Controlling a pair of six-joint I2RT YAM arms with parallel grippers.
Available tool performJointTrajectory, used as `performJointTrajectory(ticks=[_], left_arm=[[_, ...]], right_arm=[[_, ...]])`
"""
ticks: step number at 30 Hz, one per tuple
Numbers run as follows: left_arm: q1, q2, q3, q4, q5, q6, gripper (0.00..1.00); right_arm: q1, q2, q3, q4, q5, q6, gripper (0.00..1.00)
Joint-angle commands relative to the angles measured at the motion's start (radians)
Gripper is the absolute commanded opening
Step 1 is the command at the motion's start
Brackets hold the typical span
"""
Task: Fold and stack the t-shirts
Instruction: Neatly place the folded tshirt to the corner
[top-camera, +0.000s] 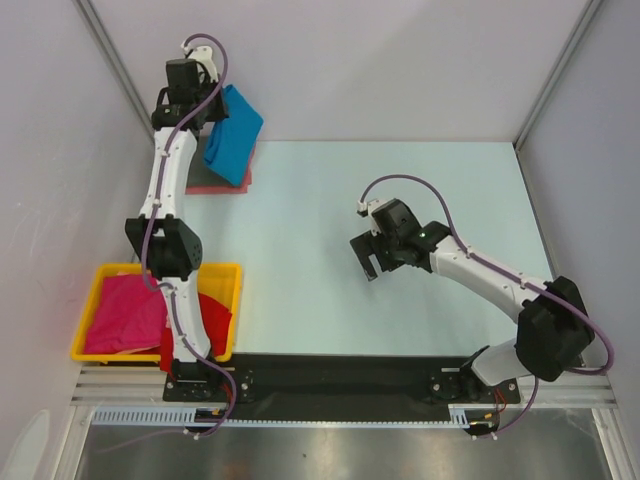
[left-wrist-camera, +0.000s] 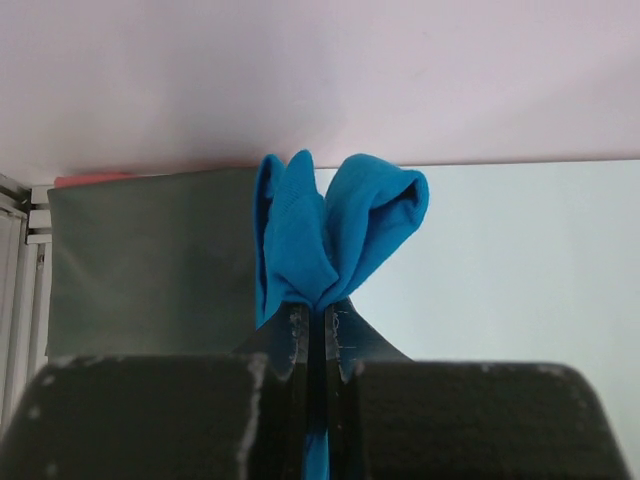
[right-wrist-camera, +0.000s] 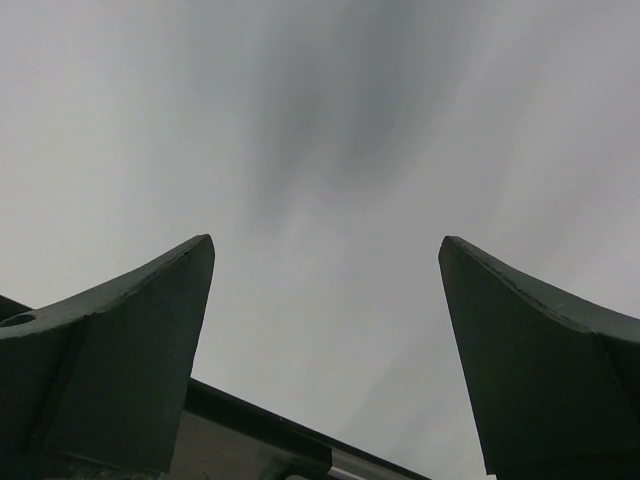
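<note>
- Nearest, at the left, a yellow plastic bin holds a crumpled magenta t-shirt and a red t-shirt. Neither is folded, so I'd say that work is left to do.
- Mid-surface, the right arm's fingers hang spread wide with nothing between them.
- Far left, the left arm's fingers are pinched tight on a bright blue t-shirt, bunched and held above the stack.
- Beneath it, a dark grey t-shirt lies flat on a salmon pink t-shirt. That's two stacked, and blue looks set to go third.
- The pale mint surface is matte, with plain white wall panels and grey posts around it.
</note>
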Motion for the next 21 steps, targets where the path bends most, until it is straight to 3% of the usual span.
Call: performJointTrajectory(ticks=[1,10,21], left_arm=[[0.011,-0.004,0.049,0.082,0.052,-0.027,0.01],[0.01,-0.048,-0.02,0.153,0.103,-0.127,0.0],[0.023,-0.002,-0.008,0.137,0.09,-0.106,0.0]], right_arm=[[-0.004,0.025,0.062,0.03,-0.015,0.0,1.0],[-0.005,0.069,0.091,0.041,-0.029,0.005,1.0],[-0.012,0.104,0.119,0.032,-0.032,-0.003,1.0]])
